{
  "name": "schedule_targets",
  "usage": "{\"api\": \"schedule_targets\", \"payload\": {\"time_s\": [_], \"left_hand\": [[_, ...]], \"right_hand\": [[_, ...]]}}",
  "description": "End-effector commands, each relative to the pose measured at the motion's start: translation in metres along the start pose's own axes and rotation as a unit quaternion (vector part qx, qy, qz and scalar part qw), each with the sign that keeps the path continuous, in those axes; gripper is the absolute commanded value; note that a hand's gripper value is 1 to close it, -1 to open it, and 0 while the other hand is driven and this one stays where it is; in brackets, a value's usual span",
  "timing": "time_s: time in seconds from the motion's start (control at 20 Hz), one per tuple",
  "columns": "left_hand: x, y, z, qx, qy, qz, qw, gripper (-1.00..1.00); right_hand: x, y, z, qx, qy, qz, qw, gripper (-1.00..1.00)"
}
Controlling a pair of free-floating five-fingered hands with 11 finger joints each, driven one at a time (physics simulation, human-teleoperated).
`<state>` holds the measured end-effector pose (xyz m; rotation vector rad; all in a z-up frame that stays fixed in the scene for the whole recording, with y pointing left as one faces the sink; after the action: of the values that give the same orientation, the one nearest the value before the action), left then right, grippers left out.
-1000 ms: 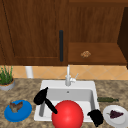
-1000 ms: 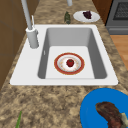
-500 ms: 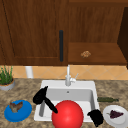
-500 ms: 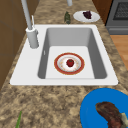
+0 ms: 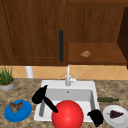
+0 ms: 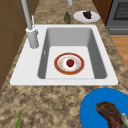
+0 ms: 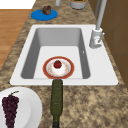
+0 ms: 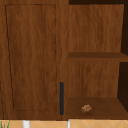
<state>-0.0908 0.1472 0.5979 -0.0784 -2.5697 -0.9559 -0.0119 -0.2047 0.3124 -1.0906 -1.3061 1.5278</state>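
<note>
Red and round, a big ball sits low in the front view before the white sink, between the two black hands. The left robot hand hovers at the sink's left edge with one finger stretched straight down toward the ball and holds nothing, while the right robot hand hangs clenched and empty near the sink's right front corner, just beside the white plate of grapes. Down in the basin a red-rimmed plate carries a small red fruit, and the stone desk bears a blue plate at the left.
</note>
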Motion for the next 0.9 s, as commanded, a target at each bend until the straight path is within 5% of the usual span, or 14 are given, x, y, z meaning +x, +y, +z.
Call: {"api": "schedule_targets", "payload": {"time_s": [0.0, 0.3, 0.4, 0.45, 0.5, 0.75, 0.8, 0.85], "left_hand": [[0.01, 0.004, -0.004, 0.072, 0.015, -0.013, 0.9972, -1.0], [0.026, 0.011, -0.01, 0.08, 0.011, -0.014, 0.9967, -1.0], [0.027, 0.018, -0.02, 0.06, -0.012, -0.007, 0.9981, -1.0], [0.029, 0.016, -0.018, 0.023, -0.026, -0.013, 0.9993, -1.0], [0.024, 0.012, -0.014, 0.012, -0.004, 0.0, 0.9999, -1.0], [0.025, 0.014, -0.015, 0.013, -0.003, -0.002, 0.9999, -1.0], [0.026, 0.012, -0.018, 0.017, -0.005, -0.008, 0.9998, -1.0], [0.028, 0.009, -0.027, 0.038, 0.008, -0.023, 0.999, -1.0]], "right_hand": [[0.0, 0.0, 0.0, 0.0, 0.0, 0.0, 1.0, 0.0], [0.0, 0.0, 0.0, 0.0, 0.0, 0.0, 1.0, 0.0], [0.0, 0.0, 0.0, 0.0, 0.0, 0.0, 1.0, 0.0], [0.0, 0.0, 0.0, 0.0, 0.0, 0.0, 1.0, 0.0], [0.0, 0.0, 0.0, 0.0, 0.0, 0.0, 1.0, 0.0], [0.0, 0.0, 0.0, 0.0, 0.0, 0.0, 1.0, 0.0], [0.0, 0.0, 0.0, 0.0, 0.0, 0.0, 1.0, 0.0], [0.0, 0.0, 0.0, 0.0, 0.0, 0.0, 1.0, 0.0]]}}
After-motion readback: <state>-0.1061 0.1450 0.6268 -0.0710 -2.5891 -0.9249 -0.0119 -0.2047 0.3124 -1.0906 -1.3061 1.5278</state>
